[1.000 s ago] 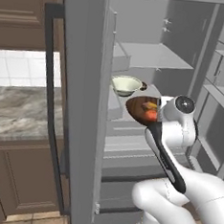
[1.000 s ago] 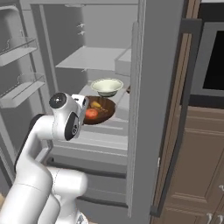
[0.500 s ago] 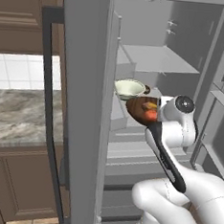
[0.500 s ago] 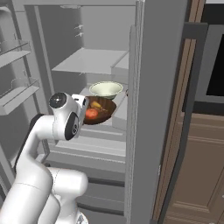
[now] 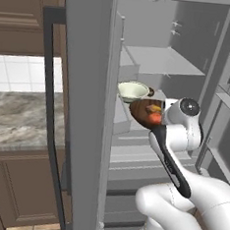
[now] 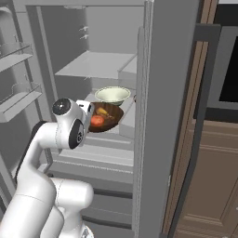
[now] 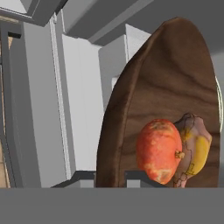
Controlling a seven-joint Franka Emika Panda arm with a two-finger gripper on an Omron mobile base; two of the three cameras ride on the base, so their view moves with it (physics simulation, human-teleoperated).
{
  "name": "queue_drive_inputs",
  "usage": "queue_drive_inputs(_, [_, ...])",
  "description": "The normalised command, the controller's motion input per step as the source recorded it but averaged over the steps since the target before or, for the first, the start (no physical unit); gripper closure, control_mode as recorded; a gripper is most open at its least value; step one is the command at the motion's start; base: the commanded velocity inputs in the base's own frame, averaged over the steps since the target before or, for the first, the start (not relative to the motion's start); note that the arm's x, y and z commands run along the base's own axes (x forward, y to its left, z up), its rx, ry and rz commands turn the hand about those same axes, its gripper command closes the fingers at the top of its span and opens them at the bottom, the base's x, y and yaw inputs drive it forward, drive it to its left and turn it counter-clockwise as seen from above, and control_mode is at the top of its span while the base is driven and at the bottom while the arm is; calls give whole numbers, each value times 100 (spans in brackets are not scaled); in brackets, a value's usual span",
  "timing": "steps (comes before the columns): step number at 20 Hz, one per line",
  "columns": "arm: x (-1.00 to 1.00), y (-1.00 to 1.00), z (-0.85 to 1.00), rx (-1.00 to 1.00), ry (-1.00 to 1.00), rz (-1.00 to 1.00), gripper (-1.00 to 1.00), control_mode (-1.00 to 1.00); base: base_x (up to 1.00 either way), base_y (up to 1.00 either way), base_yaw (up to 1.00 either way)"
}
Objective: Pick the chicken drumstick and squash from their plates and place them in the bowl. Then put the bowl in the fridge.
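The hand [image 7: 110,177] is clenched on the near rim of the wooden bowl [image 5: 145,113], its two dark fingertips [image 7: 78,178] pinching the edge at the bottom of the hand view. The white arm [image 5: 175,157] reaches forward into the open fridge [image 6: 100,69] and holds the bowl up above the lower shelves, inside the pale grey compartment.

Two pieces of food lie together in the bowl: a round orange-red squash [image 7: 159,150] and, touching it on one side, a yellow and brown chicken drumstick [image 7: 195,148]. In the base views they show as a red and an orange patch in the bowl [image 6: 106,117].

Just behind the bowl, deeper in the fridge, stands a pale cream bowl [image 6: 112,95] on a shelf; whether the two bowls touch cannot be told. Above them a wide flat shelf [image 5: 159,59] crosses the compartment. Door racks [image 6: 18,100] line the open door on the far side from the brown cabinets.

In the left base view a marble counter [image 5: 15,118] with white wall tiles [image 5: 17,74] above it lies to the left of the fridge, past a dark door handle [image 5: 50,111]. In the right base view brown cabinets [image 6: 209,176] stand to the right.

No brand, label or writing can be read on the fridge, the bowls or the food.
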Motion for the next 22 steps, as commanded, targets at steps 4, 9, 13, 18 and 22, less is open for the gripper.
queue_drive_inputs(4, [0, 0, 0, 0, 0, 0, 100, 100, 0, 0, 0])
queue_drive_inputs(9, [0, -4, 0, -1, -5, 0, 100, -100, -1, 0, 0])
queue_drive_inputs(13, [13, -14, -2, -7, -17, 0, 100, -100, 0, 0, 0])
queue_drive_inputs(18, [19, -22, -4, -7, -8, 6, 100, -100, 0, 0, 0])
queue_drive_inputs(22, [31, -21, -16, 0, 3, 15, 100, -100, 0, 0, 0])
